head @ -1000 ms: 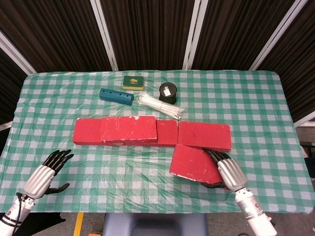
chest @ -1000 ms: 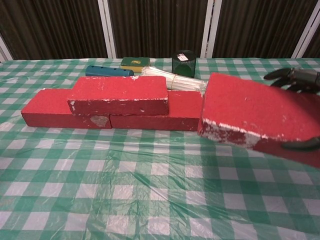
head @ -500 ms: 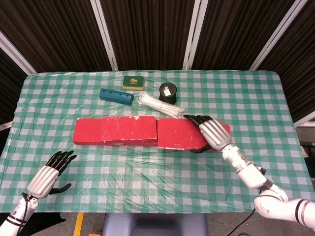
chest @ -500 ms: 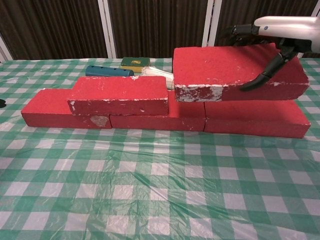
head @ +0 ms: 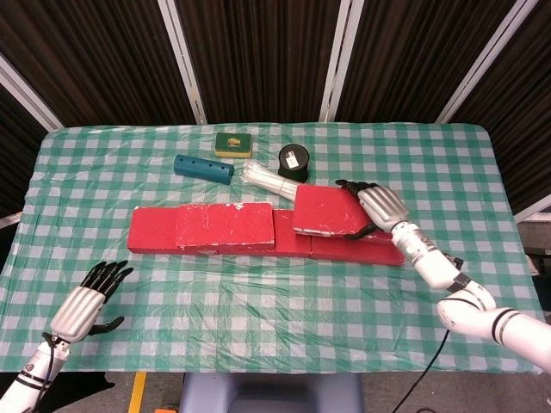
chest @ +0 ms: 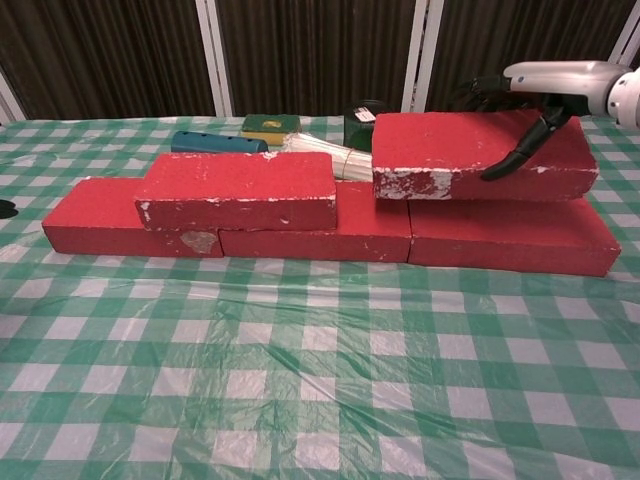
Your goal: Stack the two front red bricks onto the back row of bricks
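Note:
A back row of red bricks (head: pixel 155 231) (chest: pixel 120 225) runs across the table's middle. One red brick (head: pixel 225 225) (chest: pixel 240 190) lies on top of the row at its left half. My right hand (head: pixel 380 206) (chest: pixel 535 85) grips a second red brick (head: pixel 325 211) (chest: pixel 480 155), held over the row's right end, at or just above the bricks below. My left hand (head: pixel 82 303) hovers open near the front left table edge, holding nothing; the chest view shows only a fingertip of it.
Behind the row lie a teal block (head: pixel 204 168) (chest: pixel 218 143), a green tin (head: pixel 233 143) (chest: pixel 270 125), a black round container (head: pixel 294 161) (chest: pixel 367 123) and a bundle of white sticks (head: pixel 277 183) (chest: pixel 335 155). The green checked cloth (head: pixel 258 310) covers the table.
My right hand lifted the brick from the front of the table, carried it back over the row, and has now lowered it toward the right end. The left hand barely moved.

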You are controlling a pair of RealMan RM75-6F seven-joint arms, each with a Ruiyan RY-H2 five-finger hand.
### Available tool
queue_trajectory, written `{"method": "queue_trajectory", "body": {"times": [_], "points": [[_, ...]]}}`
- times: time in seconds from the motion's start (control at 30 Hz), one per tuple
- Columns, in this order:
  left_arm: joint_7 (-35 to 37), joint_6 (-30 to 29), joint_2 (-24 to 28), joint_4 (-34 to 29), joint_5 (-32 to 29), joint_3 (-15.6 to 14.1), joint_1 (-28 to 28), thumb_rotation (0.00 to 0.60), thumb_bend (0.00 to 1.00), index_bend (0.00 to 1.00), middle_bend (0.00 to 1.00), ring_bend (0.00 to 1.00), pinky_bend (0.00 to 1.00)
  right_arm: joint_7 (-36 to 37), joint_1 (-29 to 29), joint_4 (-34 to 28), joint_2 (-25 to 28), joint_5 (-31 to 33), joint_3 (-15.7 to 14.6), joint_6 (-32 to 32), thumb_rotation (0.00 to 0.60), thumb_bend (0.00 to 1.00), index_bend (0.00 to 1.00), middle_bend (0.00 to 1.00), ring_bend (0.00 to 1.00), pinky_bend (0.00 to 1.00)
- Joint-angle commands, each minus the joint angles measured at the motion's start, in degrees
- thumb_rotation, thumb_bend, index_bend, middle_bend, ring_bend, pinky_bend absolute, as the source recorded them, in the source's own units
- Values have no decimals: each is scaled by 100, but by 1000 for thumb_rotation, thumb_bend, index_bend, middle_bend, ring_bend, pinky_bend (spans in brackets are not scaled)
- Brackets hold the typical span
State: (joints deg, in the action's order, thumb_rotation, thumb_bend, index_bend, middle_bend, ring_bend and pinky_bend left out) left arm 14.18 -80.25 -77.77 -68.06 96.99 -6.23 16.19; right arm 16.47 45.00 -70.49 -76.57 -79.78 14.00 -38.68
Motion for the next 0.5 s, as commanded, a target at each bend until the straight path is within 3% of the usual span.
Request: {"method": "queue_trajectory", "body": {"times": [0.03,0.5], "points": [[-5,15,-8,13,-11,8,2,600,240,0,0,0,17,336,114,199,-160,-111,-123,66,600,177,207,297,298,524],[-28,88,-17,26,-50,30,7,600,239,0,0,0,17,1242,201,282,-123,-246,-384,140,600,177,203,297,298,509]]}}
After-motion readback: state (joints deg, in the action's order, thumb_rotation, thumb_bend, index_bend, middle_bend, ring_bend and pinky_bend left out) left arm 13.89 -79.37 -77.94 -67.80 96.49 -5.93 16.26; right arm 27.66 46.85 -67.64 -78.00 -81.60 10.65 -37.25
